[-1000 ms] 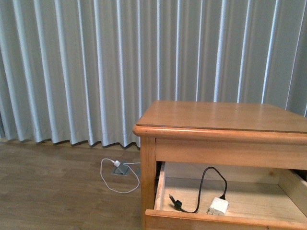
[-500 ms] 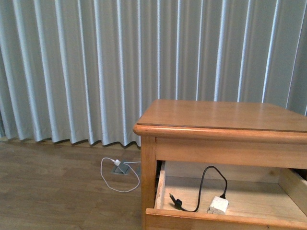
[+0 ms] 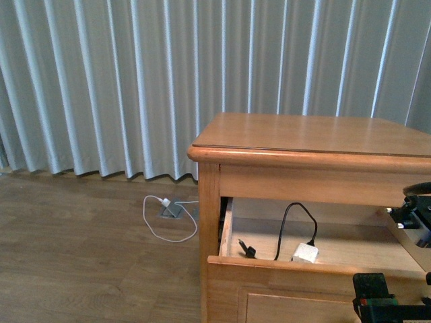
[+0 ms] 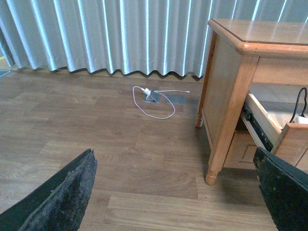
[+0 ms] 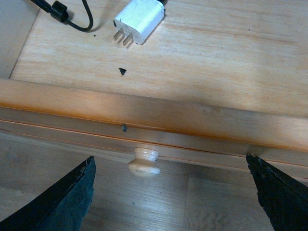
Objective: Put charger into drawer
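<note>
The white charger (image 3: pixel 305 254) lies inside the open upper drawer (image 3: pixel 283 270), its black cable (image 3: pixel 291 222) looping up and ending in a black connector (image 3: pixel 247 251). In the right wrist view the charger (image 5: pixel 139 20) rests prongs out on the drawer floor (image 5: pixel 216 53), behind the drawer's front rail, with the round knob (image 5: pixel 143 162) below it. My right gripper (image 5: pixel 174 202) is open and empty, in front of the drawer front and above the knob; it shows at the front view's lower right (image 3: pixel 390 303). My left gripper (image 4: pixel 175 192) is open and empty above the floor, left of the cabinet.
The wooden cabinet (image 3: pixel 310 151) stands before grey curtains (image 3: pixel 135 81). A white plug with a white cable (image 3: pixel 165 202) lies on the wooden floor by a floor socket (image 4: pixel 150 97). The cabinet leg (image 4: pixel 212 171) is near my left gripper.
The front view has shifted: the cabinet sits higher in frame and the drawer front shows. My right arm has come into view at the lower right. The charger stays in the drawer.
</note>
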